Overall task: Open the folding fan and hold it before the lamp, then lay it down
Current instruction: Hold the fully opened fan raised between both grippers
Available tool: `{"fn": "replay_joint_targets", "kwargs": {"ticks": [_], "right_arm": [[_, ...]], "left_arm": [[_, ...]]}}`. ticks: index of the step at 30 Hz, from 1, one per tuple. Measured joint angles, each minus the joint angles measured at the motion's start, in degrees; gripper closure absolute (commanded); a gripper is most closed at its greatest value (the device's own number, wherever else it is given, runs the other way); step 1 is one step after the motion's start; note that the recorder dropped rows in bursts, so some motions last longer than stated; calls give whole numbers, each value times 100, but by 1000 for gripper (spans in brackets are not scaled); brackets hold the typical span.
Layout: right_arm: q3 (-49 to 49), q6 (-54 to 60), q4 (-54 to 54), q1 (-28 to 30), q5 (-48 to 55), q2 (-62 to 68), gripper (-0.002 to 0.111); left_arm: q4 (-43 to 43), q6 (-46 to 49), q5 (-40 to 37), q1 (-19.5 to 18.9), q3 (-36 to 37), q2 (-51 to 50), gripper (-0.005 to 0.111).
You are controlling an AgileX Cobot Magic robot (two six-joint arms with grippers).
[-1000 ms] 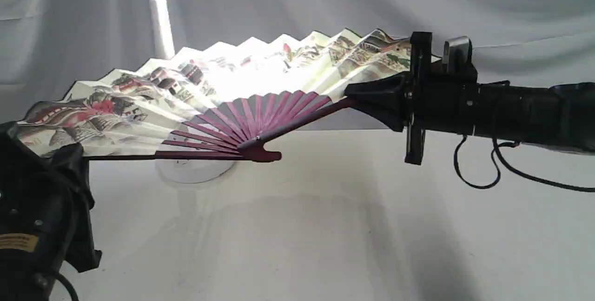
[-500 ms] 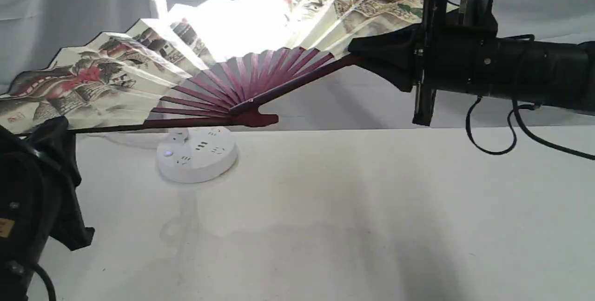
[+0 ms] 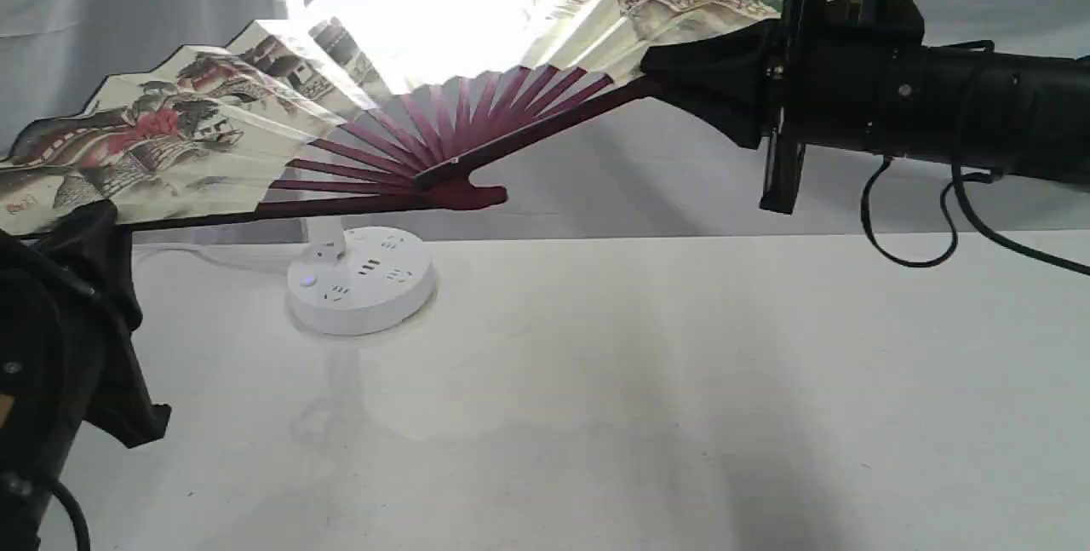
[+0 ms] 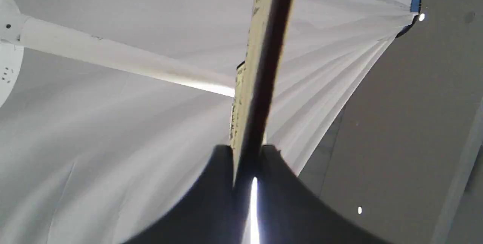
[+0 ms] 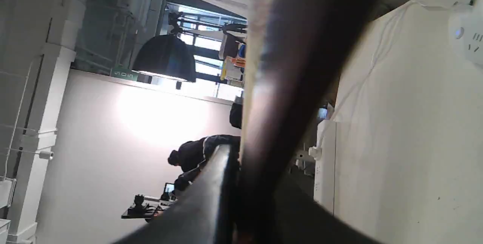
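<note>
The fan (image 3: 213,121) is spread wide open, up in the air above the table (image 3: 647,364). The left gripper (image 3: 92,223) is closed tight on the fan's left end stick. The right gripper (image 3: 660,81) is closed tight on its right end stick. The lamp (image 3: 362,280) stands just behind the fan. Its light shines through the paper.

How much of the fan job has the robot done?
Done: the folding fan is spread wide open. Happening: the left claw and right claw each pinch an end rib, holding it up before the lamp, whose light glows through the paper. Left: laying it on the table.
</note>
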State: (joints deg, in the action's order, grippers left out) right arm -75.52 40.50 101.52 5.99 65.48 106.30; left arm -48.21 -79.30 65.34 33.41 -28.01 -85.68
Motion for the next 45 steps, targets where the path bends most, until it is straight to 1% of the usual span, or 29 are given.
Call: {"fn": "replay_joint_targets", "kwargs": {"ticks": [14,20,23,45], "right_arm": [[0,0,0,0,-101,-10,108],[0,0,0,-27,-167,-10,108],[0,0,0,-27,-167,-10,108],[0,-13,0,-27,-207,-36,108]], "left_arm": [[-38,-22,0,-8,0,0,107],[328,-22,-57,-296,-12,0,107],[455,-22,-57,-349,-12,0,107],[464,-22,-70,-349,-12,0,107]]}}
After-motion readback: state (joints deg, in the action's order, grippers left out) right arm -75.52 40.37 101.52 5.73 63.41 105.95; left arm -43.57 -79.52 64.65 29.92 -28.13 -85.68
